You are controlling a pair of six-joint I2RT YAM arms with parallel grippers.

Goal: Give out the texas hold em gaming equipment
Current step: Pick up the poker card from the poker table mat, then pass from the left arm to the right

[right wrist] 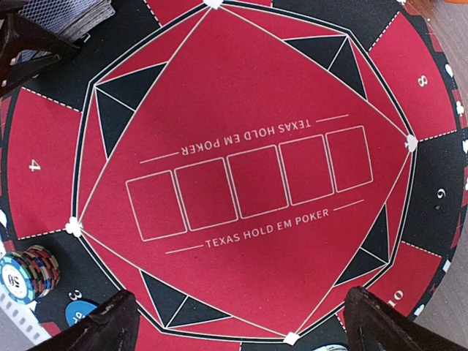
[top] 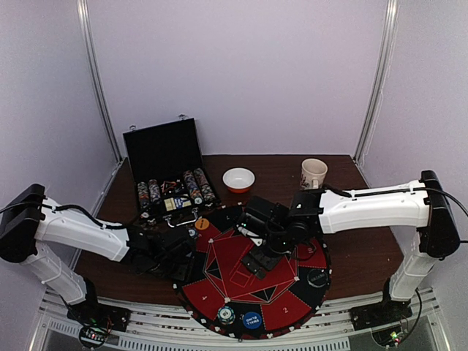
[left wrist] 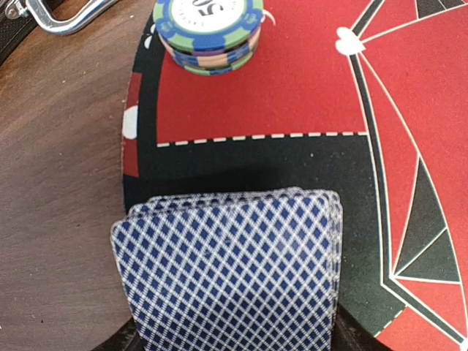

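Note:
A deck of playing cards [left wrist: 230, 274] with blue diamond-patterned backs fills the bottom of the left wrist view. My left gripper [top: 178, 268] is shut on it at the round mat's left edge. The deck [right wrist: 73, 16] also shows between dark fingers [right wrist: 29, 44] at the top left of the right wrist view. A stack of chips [left wrist: 208, 33] with a "50" on top stands on the mat's rim [right wrist: 25, 274], beside a blue disc [right wrist: 79, 312]. My right gripper [right wrist: 241, 325] hangs open over the mat's centre [top: 257, 265], holding nothing. An orange disc [top: 202, 224] and a black disc [top: 316, 278] lie at the mat's edge.
The red-and-black round mat [top: 281, 307] covers the near middle of the brown table. An open black briefcase [top: 162, 150] holding rows of chips [top: 175, 194] stands at the back left. A white bowl [top: 238, 178] and a mug [top: 313, 173] sit behind the mat.

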